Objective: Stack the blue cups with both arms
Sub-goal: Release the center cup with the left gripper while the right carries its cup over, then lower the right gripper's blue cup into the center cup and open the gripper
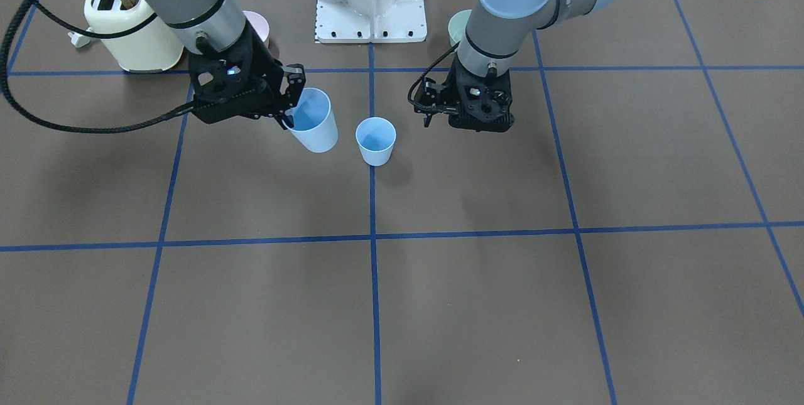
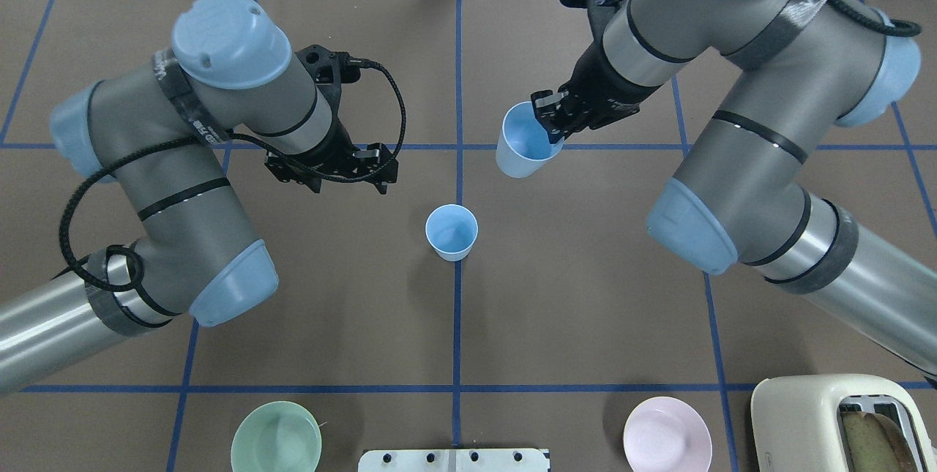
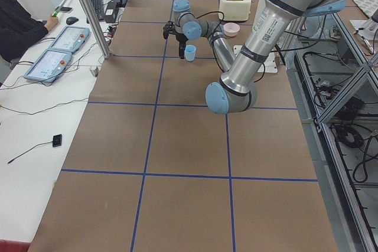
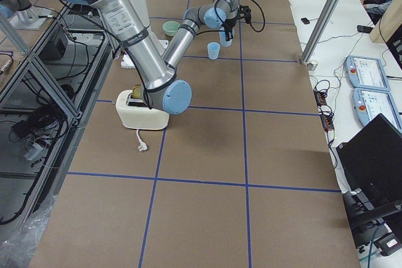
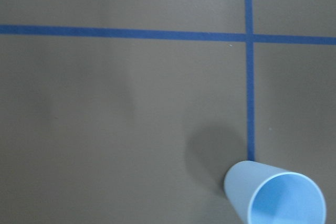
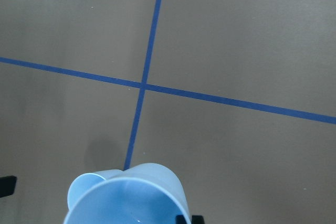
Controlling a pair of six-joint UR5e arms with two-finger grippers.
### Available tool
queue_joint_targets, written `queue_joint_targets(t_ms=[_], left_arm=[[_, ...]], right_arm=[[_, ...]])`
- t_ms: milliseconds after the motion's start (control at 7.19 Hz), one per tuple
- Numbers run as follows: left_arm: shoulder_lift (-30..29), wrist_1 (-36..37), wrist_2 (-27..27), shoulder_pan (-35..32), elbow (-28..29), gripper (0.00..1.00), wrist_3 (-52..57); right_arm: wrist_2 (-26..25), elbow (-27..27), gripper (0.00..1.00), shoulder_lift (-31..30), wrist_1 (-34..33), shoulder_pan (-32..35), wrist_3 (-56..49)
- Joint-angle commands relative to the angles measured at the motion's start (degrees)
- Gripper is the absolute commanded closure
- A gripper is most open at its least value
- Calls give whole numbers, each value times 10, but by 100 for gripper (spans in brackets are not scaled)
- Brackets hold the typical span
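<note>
The right end effector (image 2: 550,128) is clenched on the rim of one blue cup (image 2: 521,144). One finger is inside the mouth and the other is against the outer wall. This held cup is mouth-up and appears raised off the worktop (image 2: 585,311).

The second blue cup (image 2: 452,232) stands upright and alone on the worktop, on a blue tape line (image 2: 457,326) that runs from 12 to 6 o'clock in the overhead view. From this standing cup, the held cup lies at about 1 o'clock, near it but not touching.

The left end effector (image 2: 333,170) hangs at about 10 o'clock from the standing cup, apart from it. It looks released, with the linkage spread and nothing between its fingers. Its wrist camera shows only the standing cup low in the frame.

Along the robot's edge of the worktop, a mint-green bowl (image 2: 276,437) sits at 7 o'clock from the standing cup. A pink bowl (image 2: 667,434) sits at 4 o'clock. A cream toaster (image 2: 842,421) stands beyond the pink bowl.
</note>
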Motion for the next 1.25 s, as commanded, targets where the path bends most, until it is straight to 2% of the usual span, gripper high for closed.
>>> queue_joint_targets(t_ms=[0,557,1113], left_arm=[[41,24,0,-25,-42,2,71],[44,24,0,-25,-42,2,70],[48,23,0,-25,-42,2,70]], right_arm=[[-61,-17,100,27,0,-57,38],[-133,-31,100,22,5,-129,48],[-135,-42,100,27,6,-132,47]])
